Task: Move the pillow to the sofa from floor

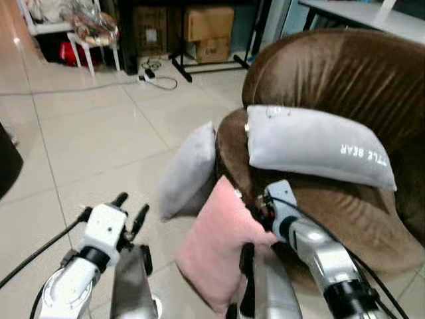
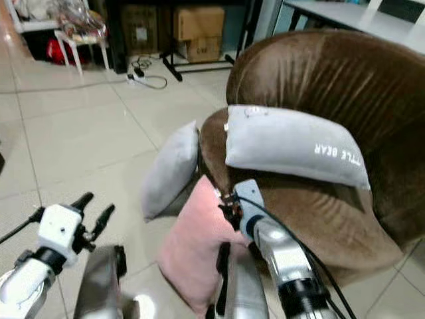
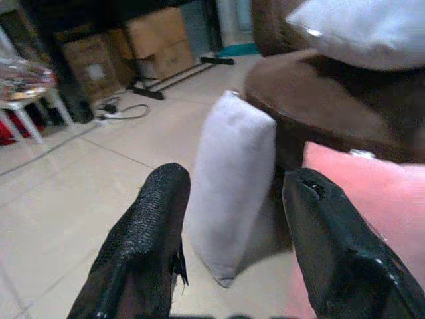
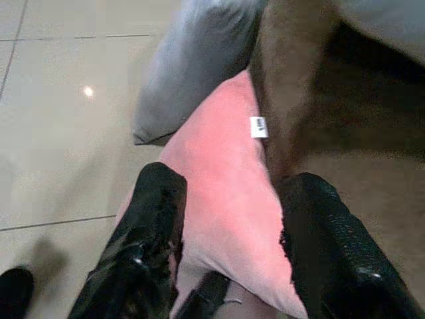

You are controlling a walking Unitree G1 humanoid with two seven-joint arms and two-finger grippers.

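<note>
Here the brown sofa (image 1: 345, 100) is the biggest thing; it is a round velvet seat with a high curved back, and it stands on the pale tiled floor (image 1: 86, 139). On its seat, against the back, lies a long grey pillow (image 1: 312, 146) with white letters near one end. Two more pillows stand on the floor and lean on the front edge of the sofa. The pink pillow (image 1: 219, 246) rests on one corner, tilted, and touches the sofa's front edge with its upper side; a small white tag (image 4: 258, 126) sits on its seam. The smaller grey pillow (image 1: 189, 171) stands just beside it, a little further along the same edge, also leaning on the sofa.

The right gripper (image 4: 229, 246) is low over the pink pillow; its two black fingers are wide apart and the pillow's face is between them, but I cannot tell if they touch it. The left gripper (image 3: 232, 246) is also spread wide, holds nothing, and points toward the grey floor pillow.

At the far side of the floor are cardboard boxes (image 1: 209, 30), a white stool (image 1: 93, 40) and a power strip (image 1: 147, 74) with cables.
</note>
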